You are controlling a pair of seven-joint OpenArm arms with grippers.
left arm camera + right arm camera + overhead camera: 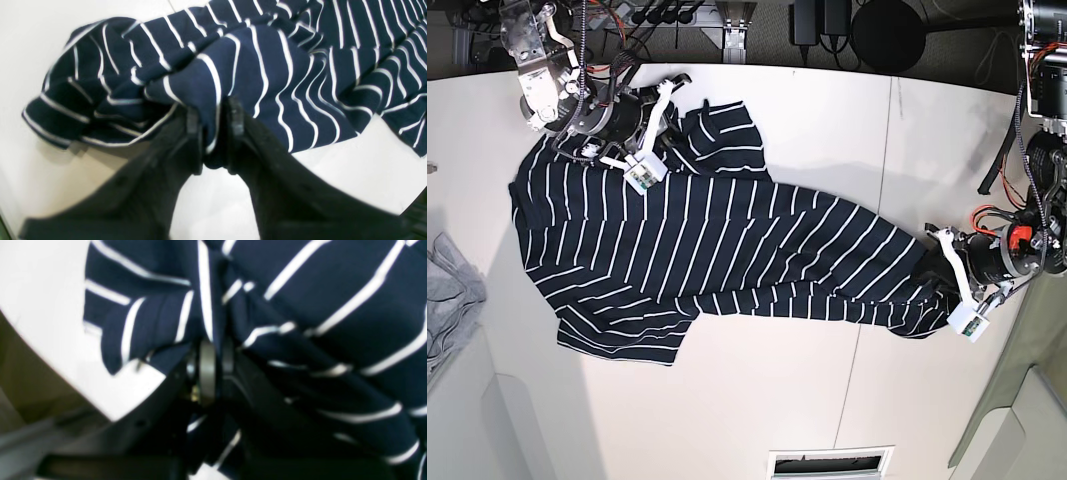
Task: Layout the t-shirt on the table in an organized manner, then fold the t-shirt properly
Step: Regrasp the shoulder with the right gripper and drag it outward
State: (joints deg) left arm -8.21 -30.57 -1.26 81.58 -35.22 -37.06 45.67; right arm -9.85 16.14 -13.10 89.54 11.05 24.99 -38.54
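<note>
shirt (717, 250) stretched from upper left to lower right across worktop (827, 130). left fingers (215, 113) clamped on lower-right end, right fingers (215, 350) clamped on upper-left end.

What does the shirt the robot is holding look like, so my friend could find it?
Look at the big white table: the t-shirt lies stretched across its middle, pinched at each end by the left gripper and the right gripper. It is dark navy with thin white stripes, unlike the plain grey cloth at the table's edge.
</note>
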